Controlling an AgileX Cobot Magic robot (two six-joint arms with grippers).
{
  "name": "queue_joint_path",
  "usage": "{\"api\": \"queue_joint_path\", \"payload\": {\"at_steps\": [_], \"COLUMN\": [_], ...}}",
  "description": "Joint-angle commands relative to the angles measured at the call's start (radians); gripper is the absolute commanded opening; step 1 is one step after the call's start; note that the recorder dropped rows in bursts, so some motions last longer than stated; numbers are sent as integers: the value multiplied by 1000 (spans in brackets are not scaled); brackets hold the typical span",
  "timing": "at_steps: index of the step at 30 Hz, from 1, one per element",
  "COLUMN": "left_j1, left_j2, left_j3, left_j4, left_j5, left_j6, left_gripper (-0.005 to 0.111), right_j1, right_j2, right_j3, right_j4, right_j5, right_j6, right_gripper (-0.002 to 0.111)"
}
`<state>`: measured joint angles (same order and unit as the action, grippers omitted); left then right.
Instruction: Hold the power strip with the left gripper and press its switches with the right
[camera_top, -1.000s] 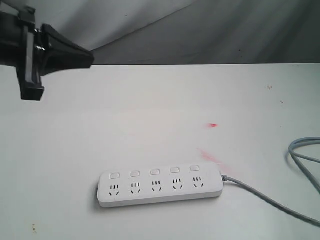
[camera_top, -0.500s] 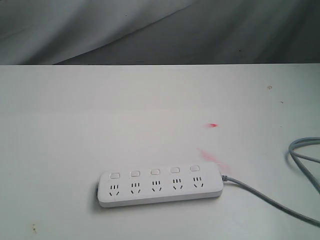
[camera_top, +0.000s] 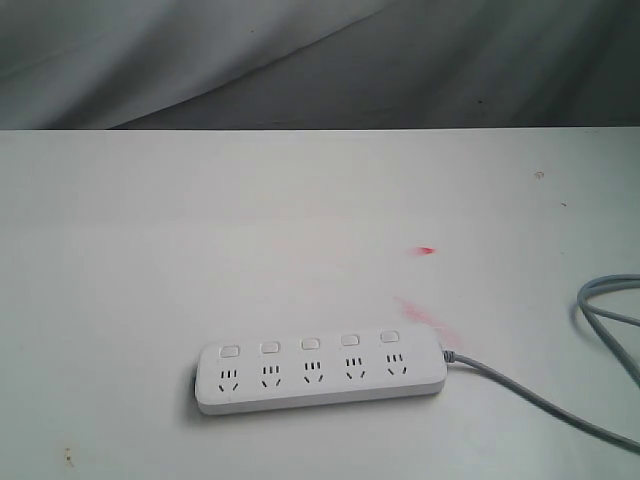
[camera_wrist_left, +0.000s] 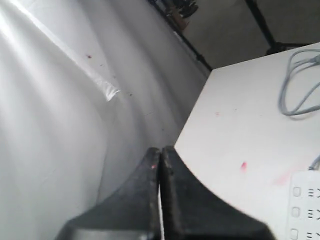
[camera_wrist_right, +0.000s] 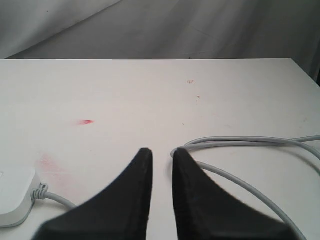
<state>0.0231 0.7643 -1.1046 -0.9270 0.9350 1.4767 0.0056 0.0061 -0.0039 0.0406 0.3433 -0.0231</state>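
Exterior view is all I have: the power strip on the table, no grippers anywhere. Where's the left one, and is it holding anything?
Observer: The left gripper is shut on nothing, fingers pressed together. It is moving high in the air, well clear of the power strip.
Operator: And the right one?
Observer: The right gripper hangs over the table with a narrow gap between its fingers and nothing in it.
Operator: What lies nearest to it?
Observer: The grey cable loops just past its fingertips, and the strip's cable end is off to one side, untouched.
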Motion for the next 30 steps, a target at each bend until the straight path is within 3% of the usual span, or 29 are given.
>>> {"api": "queue_joint_path", "payload": {"at_steps": [1, 5, 9, 13, 22, 30], "left_j1": [-3, -3, -3, -3, -3, -3], "left_j2": [-94, -153, -186, -191, -322, -447], "left_j3": [-4, -4, -4, 13, 428, 735], "left_j4": [167, 431, 692, 836, 833, 832], "left_j5": [-156, -295, -334, -347, -518, -549], "left_j6": [-357, -810, -1243, -1535, -1543, -1520], "left_gripper": [1, 1, 1, 1, 1, 1], "right_j1": [-6, -6, -6, -6, -6, -6], "right_j2": [-6, -6, -6, -6, -6, -6], "right_j3": [4, 4, 4, 4, 4, 4], "right_j4": [-6, -6, -6, -5, -5, -5], "right_j5": [-2, -2, -2, -2, -2, -2], "right_j6": [2, 2, 2, 2, 2, 2], "right_gripper": [14, 14, 14, 14, 14, 14]}}
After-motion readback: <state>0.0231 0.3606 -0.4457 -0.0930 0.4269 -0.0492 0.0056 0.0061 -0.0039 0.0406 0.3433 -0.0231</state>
